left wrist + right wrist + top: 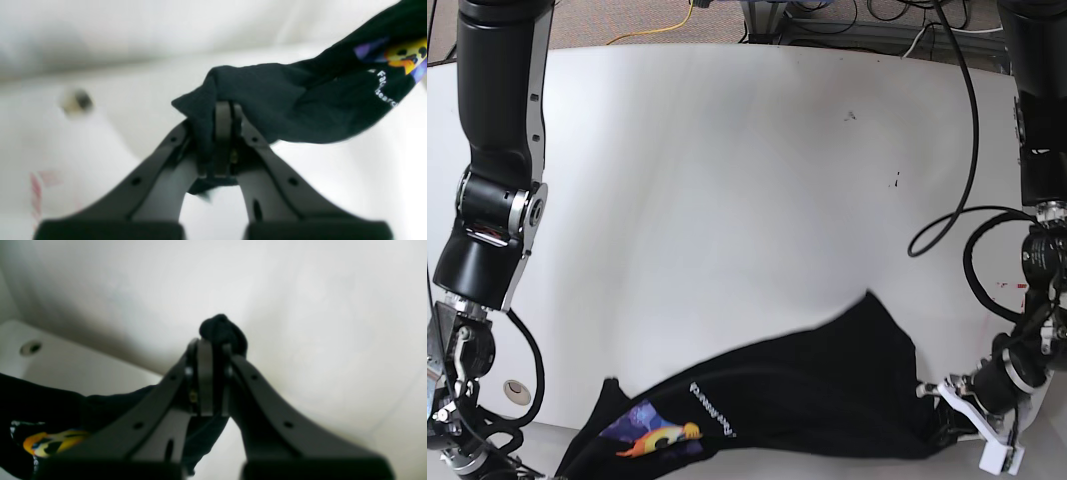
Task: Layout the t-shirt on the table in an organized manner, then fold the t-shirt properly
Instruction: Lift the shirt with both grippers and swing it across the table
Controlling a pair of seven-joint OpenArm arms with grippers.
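You had the glossy white table [727, 180] mostly bare, cables past its far edge, the black t-shirt [807, 405] stretched along its near edge between your raised left gripper [228, 110] and right gripper [213, 346], both clamped tight on cloth.

- Glossy white bench [727, 180], curved along its far edge, filling most of the base view.
- Scattered across the surface: tiny dark scuffs [851, 116], toward the far right.
- Near the front left corner: a small round metal-ringed hole [516, 390].
- At the right edge: faint red tape marks [1005, 286].
- Stretched above the front of the bench: black t-shirt [807, 395], bunched and creased, with an orange-yellow-purple print [655, 440] and white lettering [710, 418] near its left end.
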